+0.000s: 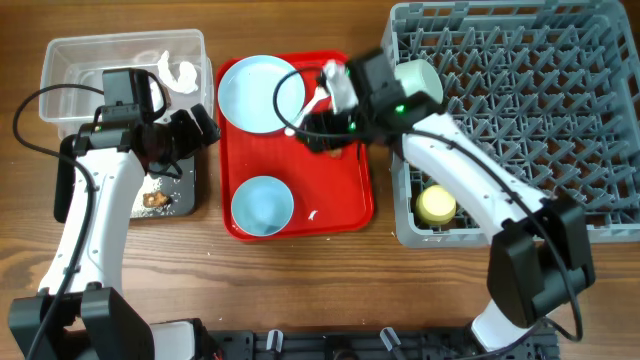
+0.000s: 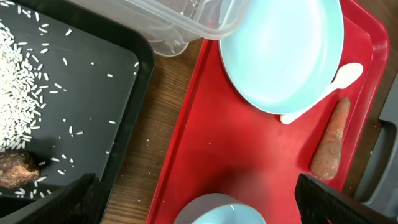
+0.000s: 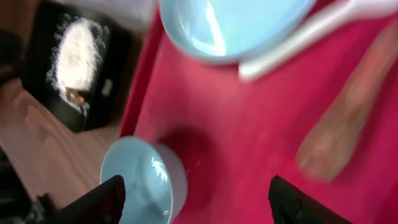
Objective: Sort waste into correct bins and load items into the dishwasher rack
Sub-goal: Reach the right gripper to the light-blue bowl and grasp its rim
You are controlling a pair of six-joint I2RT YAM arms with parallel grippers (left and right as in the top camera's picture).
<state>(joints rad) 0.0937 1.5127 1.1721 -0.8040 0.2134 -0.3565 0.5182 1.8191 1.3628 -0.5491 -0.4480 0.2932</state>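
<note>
On the red tray point(image 1: 345, 205) lie a pale blue plate point(image 1: 260, 92), a bowl point(image 1: 262, 205), a white spoon point(image 2: 339, 81) and an orange-brown carrot stick point(image 2: 329, 140). My right gripper point(image 1: 318, 128) hovers open over the tray's upper right. In its blurred wrist view nothing is between the fingers point(image 3: 102, 199); the bowl point(image 3: 140, 177) is at the left and the carrot stick point(image 3: 348, 118) at the right. My left gripper point(image 1: 200, 128) stands open and empty over the gap between the black tray point(image 1: 185, 185) and the red tray. The grey rack point(image 1: 520, 120) holds a yellow cup point(image 1: 436, 205) and a pale cup point(image 1: 420, 80).
The clear tub point(image 1: 120, 70) at the back left holds crumpled white paper point(image 1: 180, 75). Loose rice point(image 2: 18, 81) and a brown lump point(image 2: 15, 168) lie in the black tray. A few rice grains are scattered on the wood beside it.
</note>
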